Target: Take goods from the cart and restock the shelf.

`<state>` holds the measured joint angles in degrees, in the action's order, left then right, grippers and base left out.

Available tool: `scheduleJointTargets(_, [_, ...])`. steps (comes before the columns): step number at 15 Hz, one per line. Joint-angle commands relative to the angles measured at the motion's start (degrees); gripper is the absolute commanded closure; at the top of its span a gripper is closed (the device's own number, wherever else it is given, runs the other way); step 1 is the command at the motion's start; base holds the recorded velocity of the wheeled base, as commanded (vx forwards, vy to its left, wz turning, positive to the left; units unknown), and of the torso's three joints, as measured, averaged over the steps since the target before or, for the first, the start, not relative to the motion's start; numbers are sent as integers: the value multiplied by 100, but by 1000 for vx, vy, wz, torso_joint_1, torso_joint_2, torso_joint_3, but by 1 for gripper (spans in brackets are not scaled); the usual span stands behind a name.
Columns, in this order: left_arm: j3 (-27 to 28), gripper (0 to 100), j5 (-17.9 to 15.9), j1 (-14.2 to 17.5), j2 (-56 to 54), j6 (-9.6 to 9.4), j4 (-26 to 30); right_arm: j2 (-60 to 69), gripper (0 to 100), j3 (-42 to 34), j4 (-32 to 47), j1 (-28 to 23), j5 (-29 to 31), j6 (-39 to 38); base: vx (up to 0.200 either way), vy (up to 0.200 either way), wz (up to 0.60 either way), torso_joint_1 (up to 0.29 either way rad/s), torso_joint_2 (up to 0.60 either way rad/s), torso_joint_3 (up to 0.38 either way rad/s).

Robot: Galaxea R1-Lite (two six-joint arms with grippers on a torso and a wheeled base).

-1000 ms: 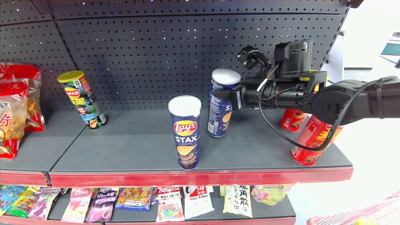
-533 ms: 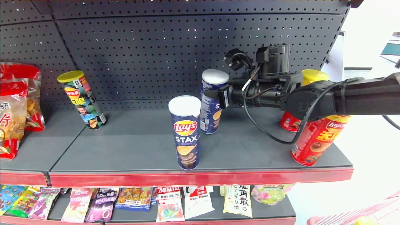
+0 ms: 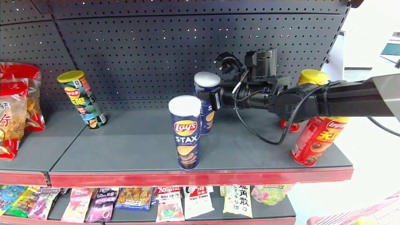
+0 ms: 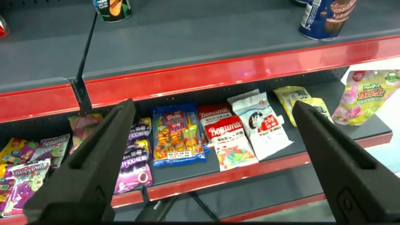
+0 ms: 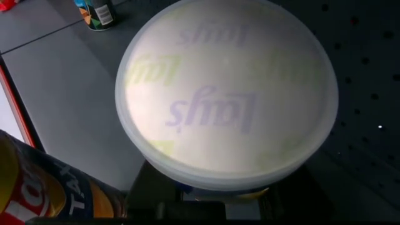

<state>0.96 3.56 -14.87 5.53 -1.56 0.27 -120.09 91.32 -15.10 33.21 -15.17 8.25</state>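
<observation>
The right gripper [image 3: 208,96] clamped on a blue chip canister [image 3: 206,82] at the shelf [image 3: 125,147].
We see it upright, at 1 o'clock of the front canister [image 3: 185,134]; the left gripper [image 4: 212,106] gapes wide.

Dark shelf [image 3: 140,150] bearing chip cans [image 3: 185,131], snack bags [image 3: 12,106]

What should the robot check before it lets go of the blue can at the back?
1. Right gripper shut on back can: ok.
2. Back can upright: ok.
3. Its base down on the shelf: cannot tell.
4. Gap to front can: cannot tell, they overlap in the head view.
5. Left gripper open and out of the way, low by the snack bags: ok.
</observation>
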Motion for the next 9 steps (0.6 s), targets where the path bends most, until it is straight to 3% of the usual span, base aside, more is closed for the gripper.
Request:
scheduleJointTargets(1, [0,0,4,2,18,-2,0,-50,100,26,-1,10,5,1,0,0,0,0,0,0])
scheduleJointTargets(9, [0,0,4,2,18,-2,0,-94,100,0,-1,72,5,10,0,0,0,0,0,0])
